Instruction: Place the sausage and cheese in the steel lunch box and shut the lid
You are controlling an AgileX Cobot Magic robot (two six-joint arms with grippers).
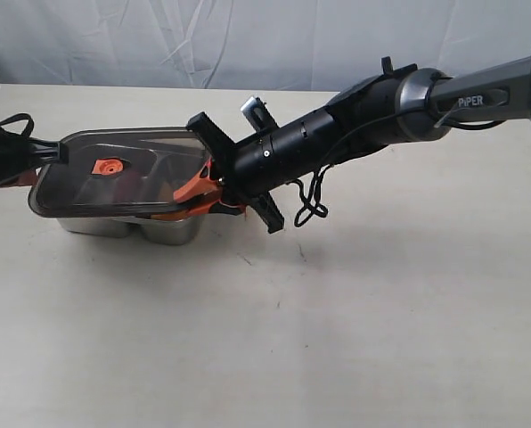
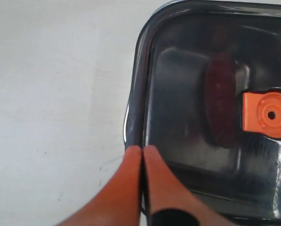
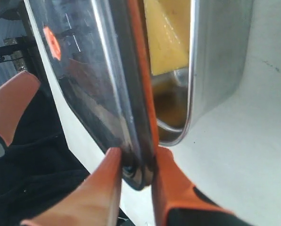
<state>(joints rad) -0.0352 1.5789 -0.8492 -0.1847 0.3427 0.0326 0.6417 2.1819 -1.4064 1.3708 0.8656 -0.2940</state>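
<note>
left end effector (image 2: 141, 149) shut and empty near lid, right end effector (image 3: 136, 157) tight on lid (image 1: 154, 159) end

Dark translucent lid (image 1: 150, 169) over steel lunch box (image 1: 172, 234)
Yellow cheese wedge (image 3: 166, 37) in box's right end, red sausage (image 2: 220, 99) in left.

I count one lid (image 1: 114, 174), one steel lunch box (image 1: 172, 232), one red sausage (image 2: 220, 99) and one yellow wedge of cheese (image 3: 166, 37) before me.

lid (image 1: 141, 178) — over steel lunch box (image 1: 159, 232) | right jaws clamp its end
</note>
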